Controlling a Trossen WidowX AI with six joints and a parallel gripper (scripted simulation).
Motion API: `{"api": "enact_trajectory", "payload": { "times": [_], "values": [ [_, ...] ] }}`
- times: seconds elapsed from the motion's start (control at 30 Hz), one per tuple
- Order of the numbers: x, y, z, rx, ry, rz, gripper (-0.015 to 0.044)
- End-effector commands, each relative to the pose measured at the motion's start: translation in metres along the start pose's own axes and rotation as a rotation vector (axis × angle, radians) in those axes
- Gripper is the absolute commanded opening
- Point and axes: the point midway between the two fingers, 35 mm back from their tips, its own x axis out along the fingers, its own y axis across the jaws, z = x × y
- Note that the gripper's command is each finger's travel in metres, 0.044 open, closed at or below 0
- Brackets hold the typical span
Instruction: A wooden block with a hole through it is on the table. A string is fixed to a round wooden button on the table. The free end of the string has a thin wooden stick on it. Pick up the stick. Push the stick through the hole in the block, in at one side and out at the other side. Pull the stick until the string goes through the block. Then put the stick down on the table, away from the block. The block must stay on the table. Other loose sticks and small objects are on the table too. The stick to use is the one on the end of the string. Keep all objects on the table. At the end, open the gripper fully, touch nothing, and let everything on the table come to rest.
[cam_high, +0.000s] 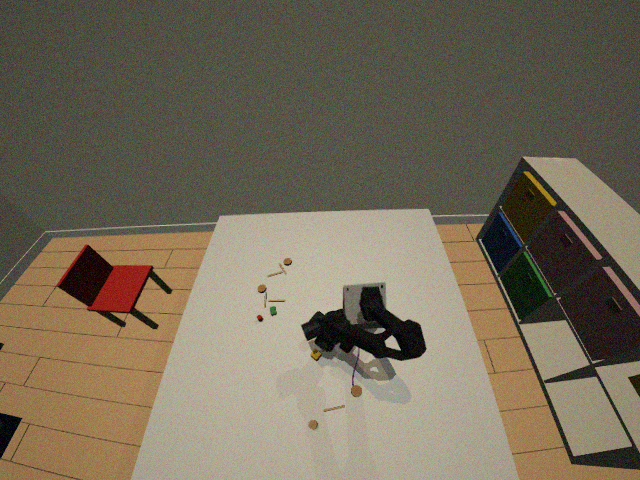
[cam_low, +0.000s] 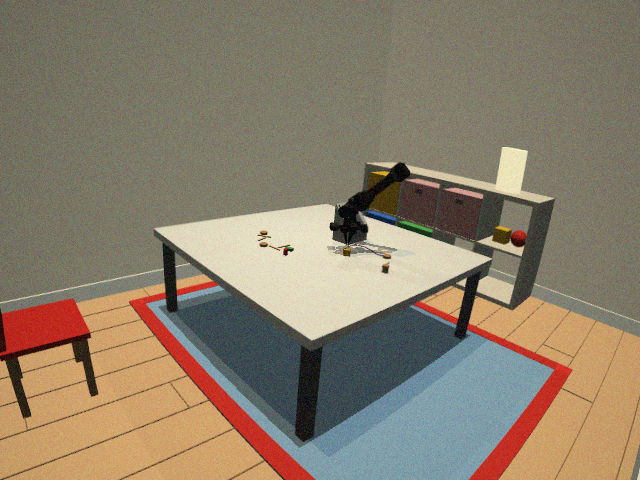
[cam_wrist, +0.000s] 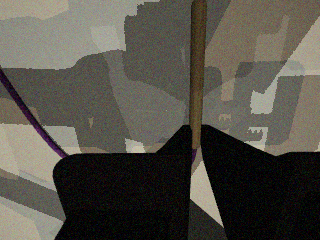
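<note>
My gripper (cam_low: 347, 243) (cam_wrist: 194, 132) is shut on the thin wooden stick (cam_wrist: 198, 65) and is low over the table (cam_high: 248, 392) (cam_low: 289, 299). The stick points up the wrist view, its far end at the top edge. The purple string (cam_high: 354, 369) (cam_low: 372, 249) (cam_wrist: 33, 122) runs from behind the fingers to the round button (cam_high: 356, 391) (cam_low: 387, 256). The small yellow block (cam_high: 315, 355) (cam_low: 346, 252) stands on the table close to the gripper in the exterior view. The block is not seen in the wrist view. The fingertips are hidden in the top view, and I cannot tell whether stick and block touch.
A loose stick (cam_high: 333, 408) and another round piece (cam_high: 313, 424) (cam_low: 385, 268) lie near the button. Several loose sticks, two buttons (cam_high: 287, 261) (cam_high: 262, 288), a green piece (cam_high: 272, 310) (cam_low: 290, 249) and a red piece (cam_high: 259, 318) (cam_low: 285, 251) are on the left.
</note>
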Motion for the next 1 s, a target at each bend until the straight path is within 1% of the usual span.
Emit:
{"api": "enact_trajectory", "payload": {
  "times": [0.0, 0.33, 0.97],
  "values": [
    [0.004, -0.005, 0.002, 0.008, 0.004, -0.001, 0.0],
    [0.013, -0.012, 0.004, 0.008, 0.003, -0.001, 0.0],
    [0.015, -0.015, 0.01, 0.008, 0.004, -0.001, 0.0]
  ]
}}
